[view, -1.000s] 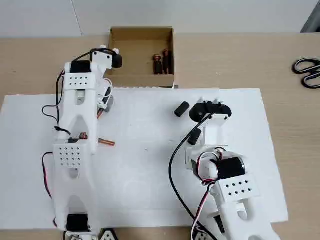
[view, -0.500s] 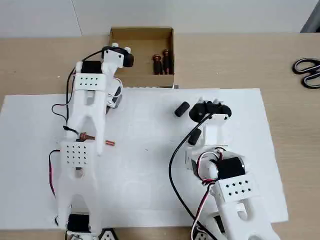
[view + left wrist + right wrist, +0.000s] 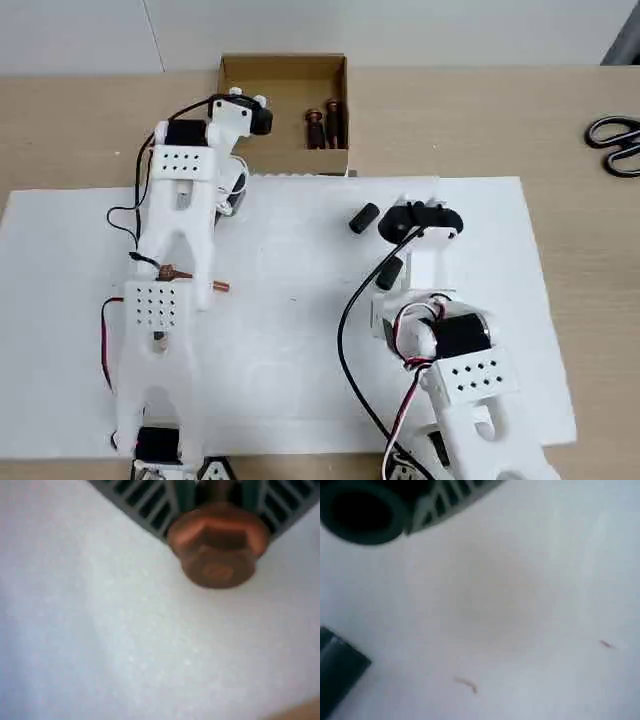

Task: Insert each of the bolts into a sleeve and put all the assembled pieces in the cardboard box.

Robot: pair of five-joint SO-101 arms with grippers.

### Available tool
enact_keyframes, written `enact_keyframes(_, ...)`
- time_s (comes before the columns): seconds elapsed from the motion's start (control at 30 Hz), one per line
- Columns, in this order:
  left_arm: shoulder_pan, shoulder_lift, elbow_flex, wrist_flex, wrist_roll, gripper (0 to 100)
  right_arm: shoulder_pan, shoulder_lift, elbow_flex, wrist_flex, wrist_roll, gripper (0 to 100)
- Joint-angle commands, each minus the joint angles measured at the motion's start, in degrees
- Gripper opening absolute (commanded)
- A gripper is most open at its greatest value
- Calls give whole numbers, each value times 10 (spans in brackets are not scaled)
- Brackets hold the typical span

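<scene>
Just beside cardboard box [image 3: 283,160]: left gripper [image 3: 230,195], bolt [image 3: 216,550].

A pair of scissors [image 3: 615,145] with black handles lies on the wooden table [image 3: 480,120] near its right edge. A white foam sheet [image 3: 290,380] covers the middle of the table, well apart from the scissors.

This looks like a small robotics lab or hobby workbench. Two white, plastic-shelled arms [image 3: 170,300] [image 3: 465,370] with bare motors and loose wires [image 3: 348,330] stand on a pale wooden table [image 3: 480,120]. A white foam sheet [image 3: 290,350] serves as the work mat. Scissors [image 3: 613,145] lie near the table's edge, and a small box [image 3: 285,100] sits at the back.
</scene>
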Motion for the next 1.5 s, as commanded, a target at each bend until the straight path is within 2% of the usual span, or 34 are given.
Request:
enact_keyframes(0.0,8,-94,-51,13,1,6,3,-15,-71,25,-3,2)
enact_keyframes(0.13,31,-186,-52,13,9,6,3,-15,-108,59,-2,2)
enact_keyframes(0.33,47,-303,-29,13,100,6,2,-49,-133,105,-1,2)
enact_keyframes(0.43,50,-368,24,13,119,6,-14,-99,-133,111,7,2)
enact_keyframes(0.57,49,-472,92,12,127,6,-70,-191,-132,150,15,2)
enact_keyframes(0.7,53,-585,146,10,180,6,-117,-271,-120,190,15,2)
enact_keyframes(1.0,49,-825,366,0,233,6,-153,-354,-48,182,18,2)
enact_keyframes(1.2,49,-1014,595,-84,246,6,-160,-361,-7,116,19,2)
enact_keyframes(1.47,54,-1305,978,-349,296,6,-189,-362,67,22,20,2)
